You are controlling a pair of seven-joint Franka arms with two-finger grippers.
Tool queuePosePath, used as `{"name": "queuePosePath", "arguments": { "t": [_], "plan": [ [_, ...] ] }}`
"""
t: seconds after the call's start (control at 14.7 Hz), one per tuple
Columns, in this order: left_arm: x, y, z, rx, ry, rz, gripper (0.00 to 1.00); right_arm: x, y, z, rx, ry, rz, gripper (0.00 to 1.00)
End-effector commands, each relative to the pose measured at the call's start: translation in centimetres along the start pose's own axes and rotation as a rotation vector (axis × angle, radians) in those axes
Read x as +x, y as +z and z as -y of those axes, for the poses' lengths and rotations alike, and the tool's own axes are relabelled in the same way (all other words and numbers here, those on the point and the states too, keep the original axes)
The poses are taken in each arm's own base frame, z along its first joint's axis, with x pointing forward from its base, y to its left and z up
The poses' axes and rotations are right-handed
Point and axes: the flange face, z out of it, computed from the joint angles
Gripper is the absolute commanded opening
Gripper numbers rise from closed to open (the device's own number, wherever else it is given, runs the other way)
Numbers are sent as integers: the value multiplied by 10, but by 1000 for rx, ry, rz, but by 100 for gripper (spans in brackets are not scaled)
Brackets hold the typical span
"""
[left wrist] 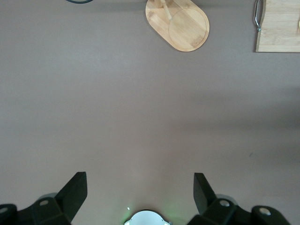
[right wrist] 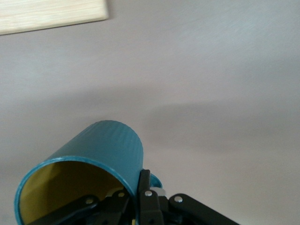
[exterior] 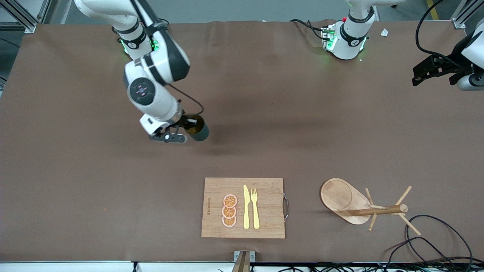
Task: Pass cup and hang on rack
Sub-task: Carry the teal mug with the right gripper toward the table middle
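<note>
The dark teal cup (exterior: 199, 131) hangs tilted in my right gripper (exterior: 186, 128), above bare table toward the right arm's end. In the right wrist view the gripper (right wrist: 136, 190) is shut on the cup (right wrist: 101, 150)'s rim beside the handle, one finger inside the mustard interior and one outside. The wooden rack (exterior: 342, 198) sits near the front edge toward the left arm's end; its oval base also shows in the left wrist view (left wrist: 185, 26). My left gripper (exterior: 418, 77) waits open and empty high over the left arm's end of the table, its fingers (left wrist: 75, 190) wide apart.
A bamboo cutting board (exterior: 264, 223) with orange slices (exterior: 229, 210), a yellow knife and a fork (exterior: 255, 209) lies near the front edge, beside the rack. Black cables (exterior: 435, 241) loop at the front corner next to the rack.
</note>
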Motion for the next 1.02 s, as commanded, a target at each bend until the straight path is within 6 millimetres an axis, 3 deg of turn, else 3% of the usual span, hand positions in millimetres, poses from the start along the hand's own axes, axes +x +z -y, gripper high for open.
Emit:
{"name": "queuePosePath", "arguments": {
  "t": [0.0,0.14,0.61,0.75,0.95],
  "plan": [
    [-2,-7,0,-13,-4,-12,100,-8,17,47,3,75,-7,0],
    [-2,-7,0,-13,-2,-12,100,-16,32,77,-2,76,-16,0],
    [-7,-12,-1,-13,-3,-18,100,-36,80,145,4,81,-49,0],
    [-7,-12,-1,-13,-3,-18,100,-35,91,153,-4,56,-52,0],
    [-7,-12,-1,-13,-1,-18,100,-52,103,170,-17,17,-51,0]
  ]
}}
